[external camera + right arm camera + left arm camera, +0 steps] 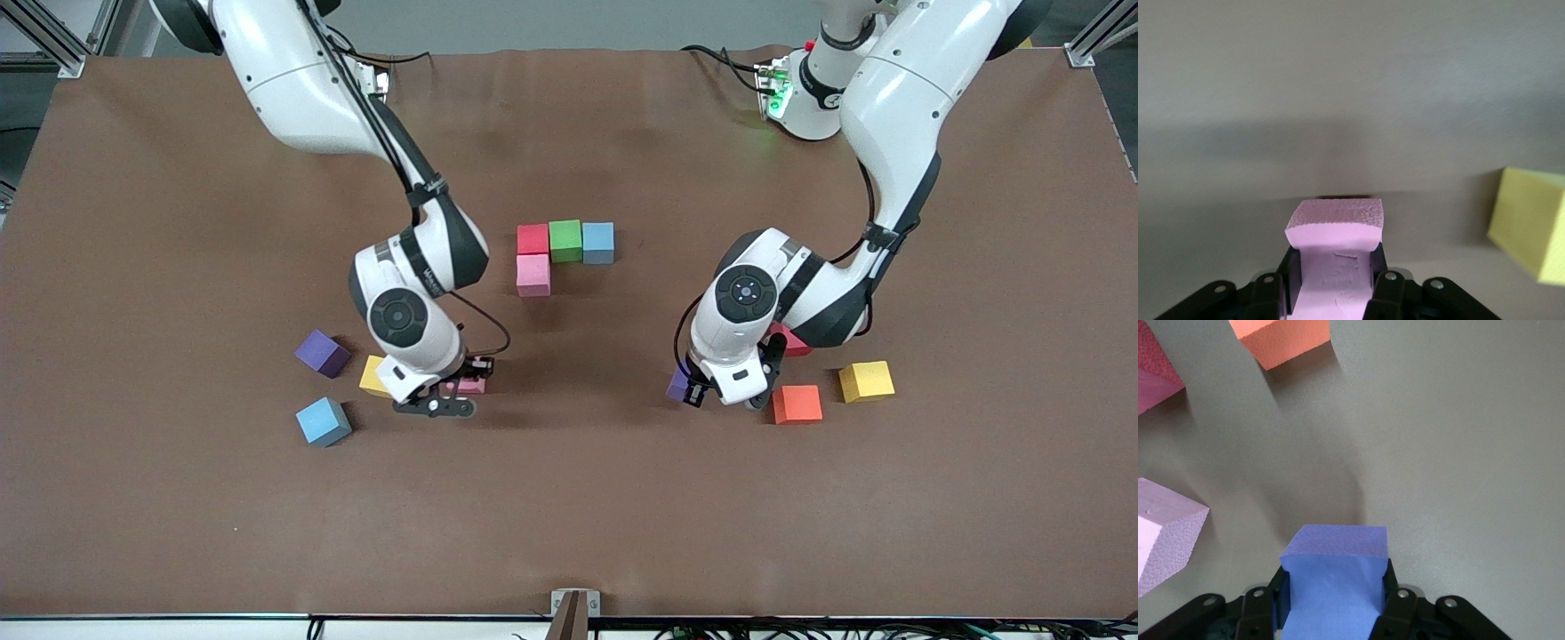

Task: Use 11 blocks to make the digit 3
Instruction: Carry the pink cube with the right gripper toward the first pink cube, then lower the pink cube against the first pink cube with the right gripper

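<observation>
Between the left gripper's (1335,603) squeezing fingers sits a purple block (1335,577); the right gripper (1335,283) pinches a pink block (1336,230).

Brown table (178,533) – red (532,238), green (565,240), blue (598,242), pink (532,275) blocks, etc.

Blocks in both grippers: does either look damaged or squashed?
Yes. The pink block in the right gripper is pinched inward between the fingers, its top flaring wider. The purple block in the left gripper is pinched likewise. A small tear and creases show on the pink block.
</observation>
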Controlling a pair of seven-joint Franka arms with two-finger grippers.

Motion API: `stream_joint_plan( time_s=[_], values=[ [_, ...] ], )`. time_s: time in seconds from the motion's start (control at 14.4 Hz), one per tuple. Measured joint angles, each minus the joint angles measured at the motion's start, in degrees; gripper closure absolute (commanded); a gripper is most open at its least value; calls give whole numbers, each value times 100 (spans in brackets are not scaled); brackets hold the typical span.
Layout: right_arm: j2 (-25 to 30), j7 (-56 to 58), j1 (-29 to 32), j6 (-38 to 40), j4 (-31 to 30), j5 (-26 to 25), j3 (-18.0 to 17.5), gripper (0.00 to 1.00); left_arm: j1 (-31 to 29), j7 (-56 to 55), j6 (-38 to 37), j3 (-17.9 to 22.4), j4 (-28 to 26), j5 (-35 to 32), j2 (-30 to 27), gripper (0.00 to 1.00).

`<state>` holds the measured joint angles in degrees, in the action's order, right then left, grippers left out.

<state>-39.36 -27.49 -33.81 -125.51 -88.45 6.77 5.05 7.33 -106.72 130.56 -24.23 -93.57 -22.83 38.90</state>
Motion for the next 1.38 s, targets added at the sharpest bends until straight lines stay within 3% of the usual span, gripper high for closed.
stream_joint_plan(
  time_s=[0.35,0.62,1.11,1.38],
  values=[
    [46,-318,-644,-78,-71,3,-15,100,0,0,0,0,1,0,0,69],
    [87,-650,-1058,-700,-537,-30,23,100,1,0,0,0,1,0,0,69],
    [608,-740,-1167,-1089,-1308,-13,18,100,2,0,0,0,3,0,0,69],
    [667,-785,-1177,-1269,-1430,-13,8,100,2,0,0,0,3,0,0,69]
  ],
)
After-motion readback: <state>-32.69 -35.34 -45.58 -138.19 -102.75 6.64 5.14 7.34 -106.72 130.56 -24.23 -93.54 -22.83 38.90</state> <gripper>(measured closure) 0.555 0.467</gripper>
